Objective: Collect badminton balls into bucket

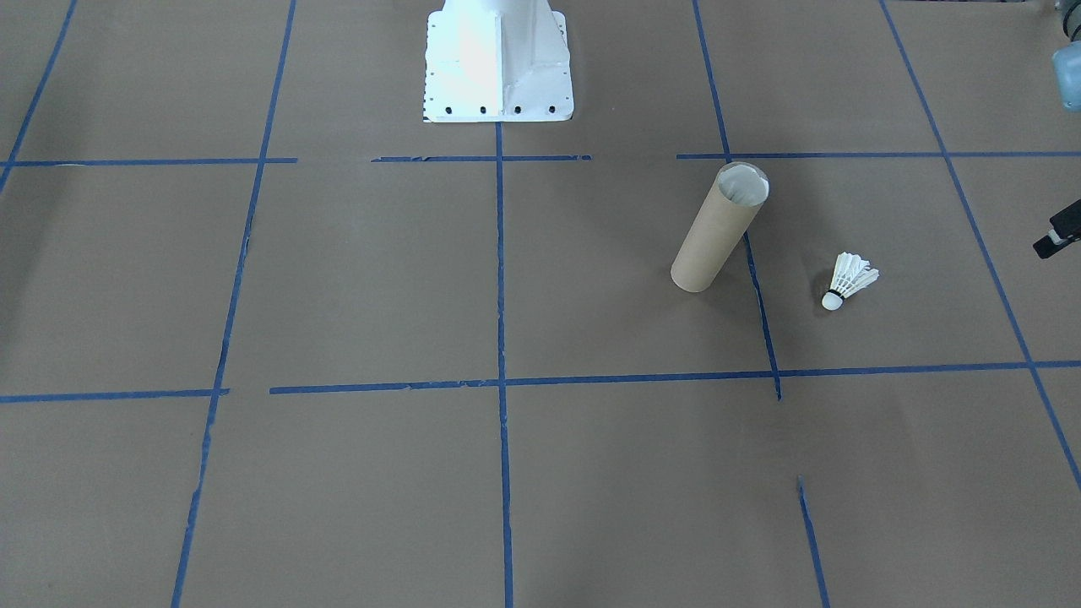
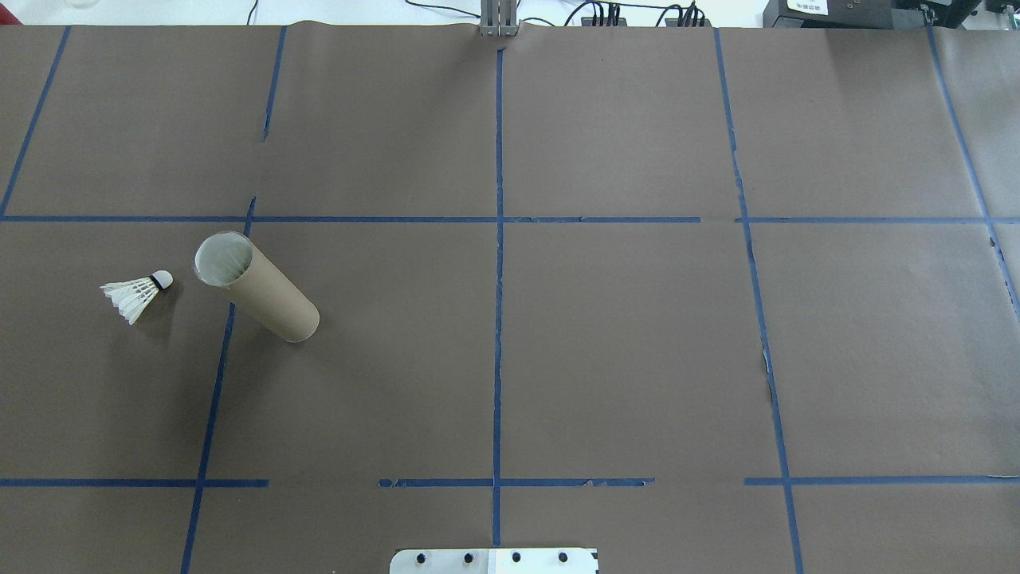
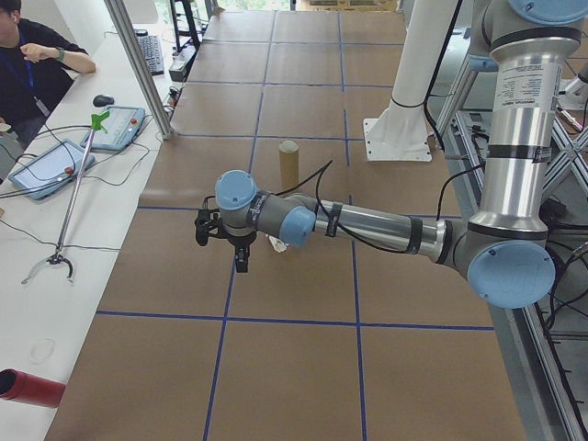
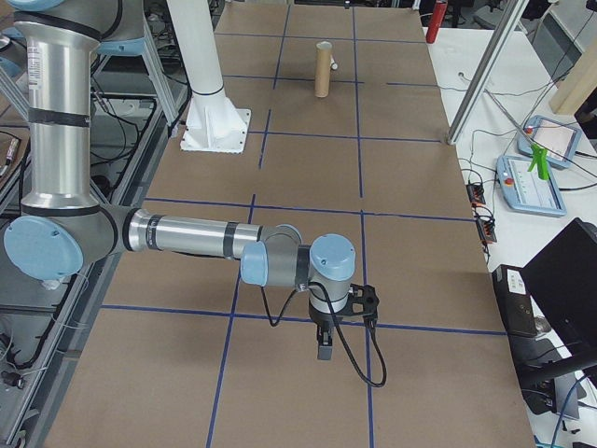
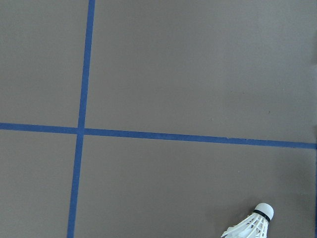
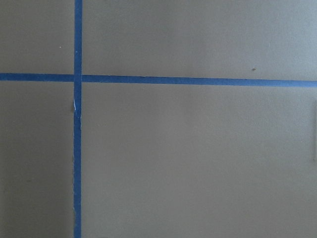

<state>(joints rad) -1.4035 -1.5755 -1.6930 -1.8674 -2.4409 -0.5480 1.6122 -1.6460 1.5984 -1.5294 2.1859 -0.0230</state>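
while the left gripper (image 3: 230, 246) hangs above the brown paper table (image 2: 621, 335) near the shuttlecock (image 2: 137, 292), only the side view shows it, so i cannot tell whether its jaws are parted or closed, and the same goes for the right gripper (image 4: 328, 338), which hovers well apart from everything at the table's other end. the shuttlecock lies on its side just beside the bucket (image 2: 256, 285), not touching it, cork tip toward the tube. the bucket stands upright on a blue tape line (image 2: 217, 375), its round mouth showing white inside, though i cannot tell whether that is lining or feathers.
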